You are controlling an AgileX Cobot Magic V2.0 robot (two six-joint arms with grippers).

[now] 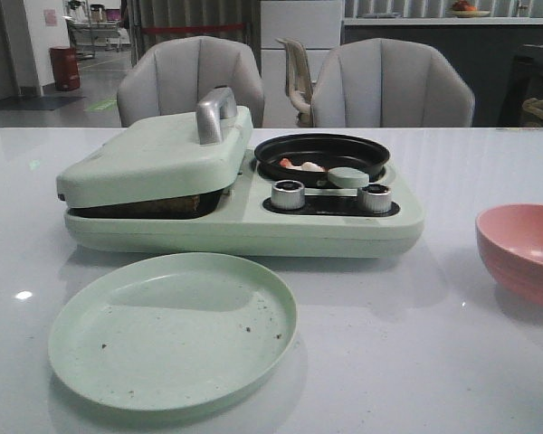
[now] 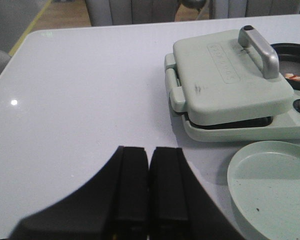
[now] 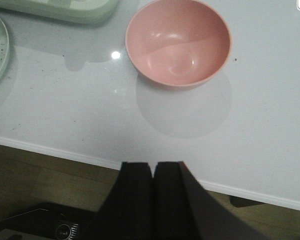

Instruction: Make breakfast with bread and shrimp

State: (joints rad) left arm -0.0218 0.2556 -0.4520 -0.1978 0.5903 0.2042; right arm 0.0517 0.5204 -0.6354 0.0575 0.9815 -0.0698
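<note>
A pale green breakfast maker (image 1: 244,231) stands mid-table with its hinged lid (image 1: 154,155) down. The bread is hidden under that lid; only a brownish edge (image 1: 167,204) shows in the gap. The shrimp (image 1: 300,165), small pink-white pieces, lie in the round black pan (image 1: 321,145) on the machine's right side, and they also show in the left wrist view as shrimp (image 2: 296,77). My left gripper (image 2: 149,149) is shut and empty over bare table left of the machine. My right gripper (image 3: 154,164) is shut and empty at the table's near edge, short of the pink bowl (image 3: 178,42).
An empty green plate (image 1: 172,330) with a few crumbs lies in front of the machine. The pink bowl (image 1: 523,249) is empty at the right. Two knobs (image 1: 288,193) sit on the machine's front, and a metal handle (image 1: 213,113) rises from the lid. Chairs stand behind the table.
</note>
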